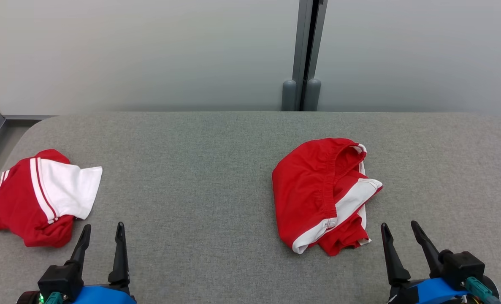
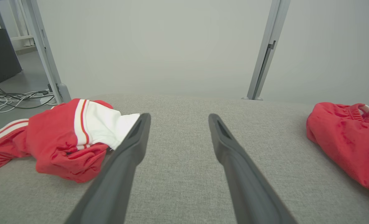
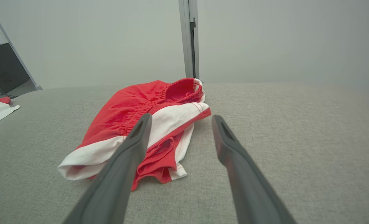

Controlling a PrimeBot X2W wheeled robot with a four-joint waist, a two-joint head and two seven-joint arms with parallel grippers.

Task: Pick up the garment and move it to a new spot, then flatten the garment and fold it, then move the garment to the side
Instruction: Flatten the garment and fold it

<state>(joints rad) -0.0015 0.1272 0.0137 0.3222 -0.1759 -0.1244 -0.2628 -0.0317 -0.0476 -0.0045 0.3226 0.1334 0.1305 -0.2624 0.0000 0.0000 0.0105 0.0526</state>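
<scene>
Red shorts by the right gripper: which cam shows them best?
Head view: the whole red shorts, unobstructed, from above. Right wrist view is closer, but the right gripper covers part. Left wrist view crops them at its edge.

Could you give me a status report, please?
Left gripper, right gripper open, empty. Red shorts crumpled, untouched, before right gripper. Second red-white garment by left gripper. Nothing blocking.

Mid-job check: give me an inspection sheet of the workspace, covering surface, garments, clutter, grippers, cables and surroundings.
Surface: grey fabric table, flat.
Job's things: red shorts crumpled right of centre; red and white garment bunched at the left edge.
Clutter: nothing seen.
Grippers: left gripper open, holding nothing; right gripper open, holding nothing, near the shorts.
Cables: cables on the floor left of the table.
Surroundings: pale wall, grey post behind the table.
</scene>
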